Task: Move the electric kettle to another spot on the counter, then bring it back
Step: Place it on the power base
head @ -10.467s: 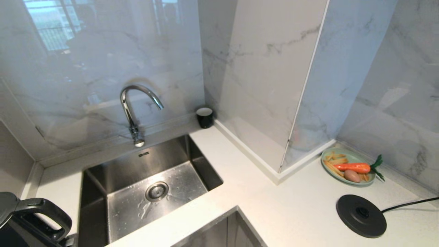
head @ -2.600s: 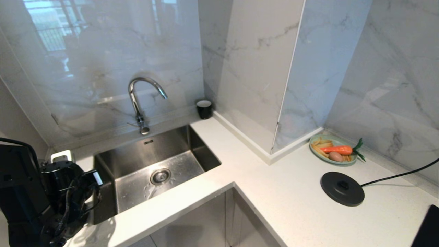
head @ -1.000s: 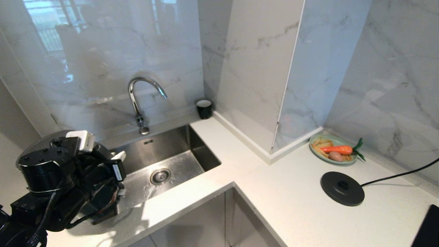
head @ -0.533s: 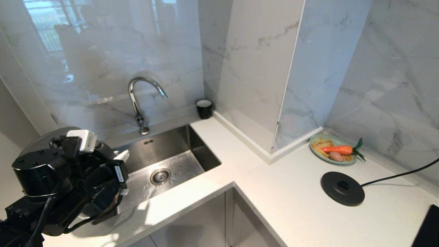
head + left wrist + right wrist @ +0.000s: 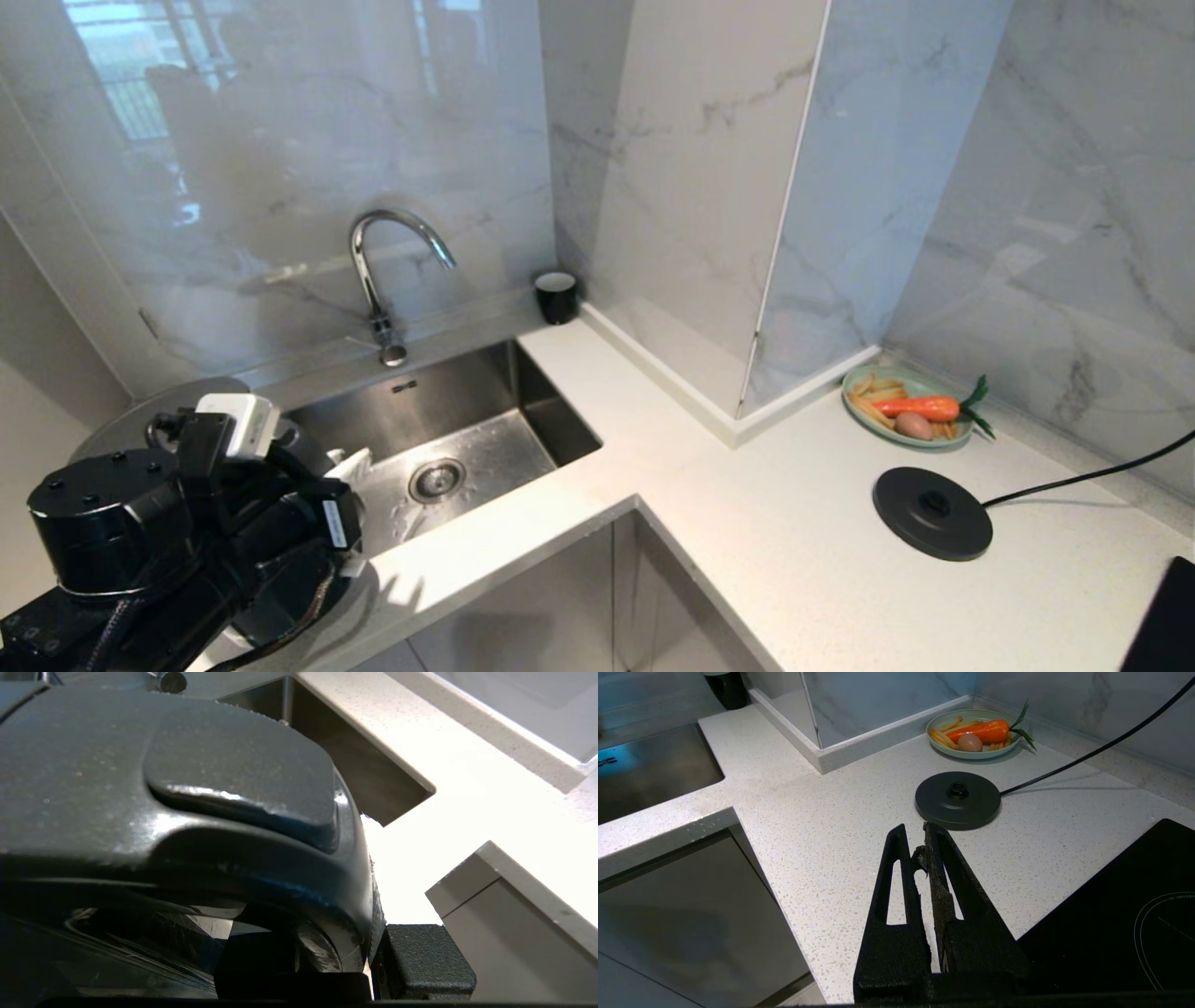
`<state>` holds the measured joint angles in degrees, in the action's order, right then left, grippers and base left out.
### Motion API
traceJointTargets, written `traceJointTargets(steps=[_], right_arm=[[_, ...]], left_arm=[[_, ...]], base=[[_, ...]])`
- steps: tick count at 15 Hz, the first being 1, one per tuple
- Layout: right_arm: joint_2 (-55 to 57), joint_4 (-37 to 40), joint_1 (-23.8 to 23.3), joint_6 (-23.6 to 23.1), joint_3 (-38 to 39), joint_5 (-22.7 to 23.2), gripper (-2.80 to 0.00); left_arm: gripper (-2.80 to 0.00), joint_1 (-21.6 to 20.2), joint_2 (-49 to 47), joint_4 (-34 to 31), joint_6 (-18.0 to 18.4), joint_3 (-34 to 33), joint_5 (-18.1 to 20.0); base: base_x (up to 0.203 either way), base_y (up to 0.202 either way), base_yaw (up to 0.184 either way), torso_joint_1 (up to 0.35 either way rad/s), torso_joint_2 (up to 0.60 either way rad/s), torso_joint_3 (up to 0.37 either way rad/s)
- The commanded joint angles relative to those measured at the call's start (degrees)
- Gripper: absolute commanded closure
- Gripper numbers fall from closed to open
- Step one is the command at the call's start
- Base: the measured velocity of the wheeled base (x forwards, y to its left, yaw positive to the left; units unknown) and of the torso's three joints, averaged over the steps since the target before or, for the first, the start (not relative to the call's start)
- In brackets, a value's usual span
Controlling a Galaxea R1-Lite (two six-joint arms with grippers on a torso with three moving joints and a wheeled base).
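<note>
- The left arm is coming nearer the camera and lower in the head view than a second ago, and the kettle (image 5: 154,425) is riding along with it; the sink, plate and round base are keeping their places.
- The left gripper (image 5: 373,970) is clamping the kettle's handle (image 5: 243,872), with the fingers (image 5: 423,963) closed against its sides; the handle is filling the left wrist view.
- The kettle is being held up over the near left corner of the sink (image 5: 439,439).
- The round base (image 5: 932,512) is lying far to the right, so the return leg is calling for a long carry rightwards across the sink corner.
- The right gripper (image 5: 920,847) is hanging idle with fingers together, nearer that base.
</note>
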<state>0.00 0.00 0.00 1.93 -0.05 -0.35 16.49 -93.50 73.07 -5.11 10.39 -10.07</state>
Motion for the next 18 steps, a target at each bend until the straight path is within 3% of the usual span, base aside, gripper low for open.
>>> traceJointTargets(steps=[1,13,18], right_arm=[[0.1,0.0,0.0,0.0,0.0,0.0,0.00],[0.1,0.0,0.0,0.0,0.0,0.0,0.00],[0.1,0.0,0.0,0.0,0.0,0.0,0.00]], left_arm=[[0.00,0.3,0.7,0.4,-0.5,-0.1,0.0],[0.00,0.5,2.0,0.4,-0.5,0.1,0.4],[0.00,1.3,3.7,0.3,-0.5,1.4,0.4]], base=[[0.000,0.000,0.000,0.000,0.00,0.000],[0.000,0.000,0.000,0.000,0.00,0.000],[0.005,0.008,-0.141,-0.002,0.00,0.001]])
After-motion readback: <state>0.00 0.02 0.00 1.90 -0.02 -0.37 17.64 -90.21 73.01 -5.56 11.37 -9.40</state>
